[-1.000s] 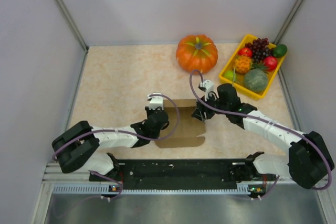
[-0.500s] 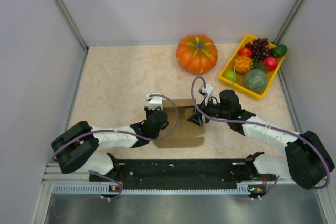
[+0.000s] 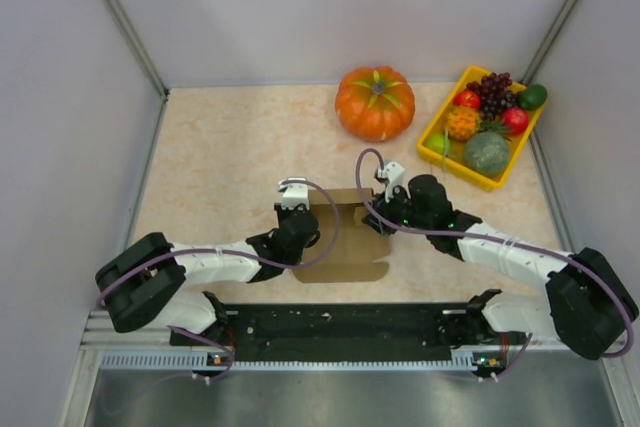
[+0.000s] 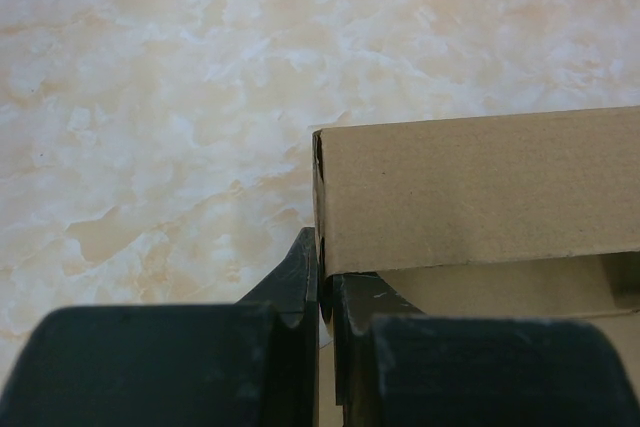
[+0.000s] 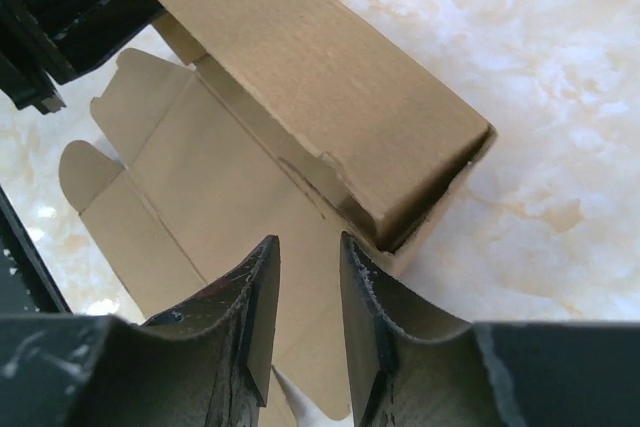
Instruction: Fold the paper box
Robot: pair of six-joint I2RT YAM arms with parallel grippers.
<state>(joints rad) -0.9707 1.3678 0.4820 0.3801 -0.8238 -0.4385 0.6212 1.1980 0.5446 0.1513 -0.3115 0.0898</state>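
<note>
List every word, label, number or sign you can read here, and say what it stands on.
No text can be read in any view.
The paper box is plain brown cardboard, unprinted.
The pumpkin and the yellow tray show no labels.
Any marks on the rail at the near edge are too small to read.

Robot lab test cell: plain white panel walls [image 3: 330, 7] box in a marble-look tabletop [image 3: 230, 147] on three sides. Left arm [image 3: 215, 264] and right arm [image 3: 500, 247] bolt to a metal rail [image 3: 340, 327] at the near edge. Props far right: pumpkin [image 3: 375, 102], yellow fruit tray [image 3: 460, 171].
</note>
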